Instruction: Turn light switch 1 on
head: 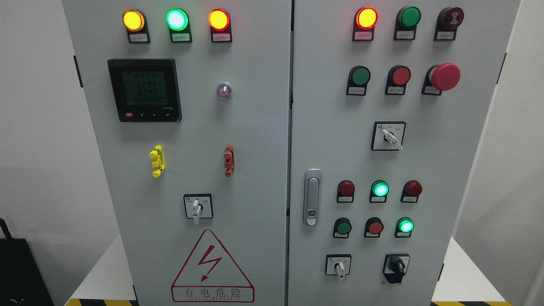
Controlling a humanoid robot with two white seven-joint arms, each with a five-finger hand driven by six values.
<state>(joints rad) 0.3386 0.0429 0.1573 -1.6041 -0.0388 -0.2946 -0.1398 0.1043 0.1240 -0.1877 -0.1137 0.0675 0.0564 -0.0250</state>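
A grey, smooth-painted metal cabinet (255,140) with two doors is seen head-on, the doors divided by a dark vertical seam. On the left door, three round domed lamps are lit along the top: a yellow lamp (133,20), a green lamp (177,19) and a red-rimmed lamp (219,19). Below them a square black meter (144,90) with a dim display is mounted, and a small clear purple lens (224,91) is set to its right. A yellow plastic clip (157,161) and a red plastic clip (229,160) are fixed lower down.

Which control is light switch 1 cannot be told from the labels, which are too small to read. A white-levered switch (197,207) on a square plate sits low on the left door, just above a red triangular warning sign (211,267). Similar switches are seen on the right door, one (389,136) at mid-height and one (338,265) near the bottom, beside a black knob (397,267).

A chrome handle (312,196) stands near the seam, and a red mushroom button (444,77) protrudes at upper right. Open wall lies on both sides of the cabinet.

Neither hand is in view, so the state of the fingers cannot be told.
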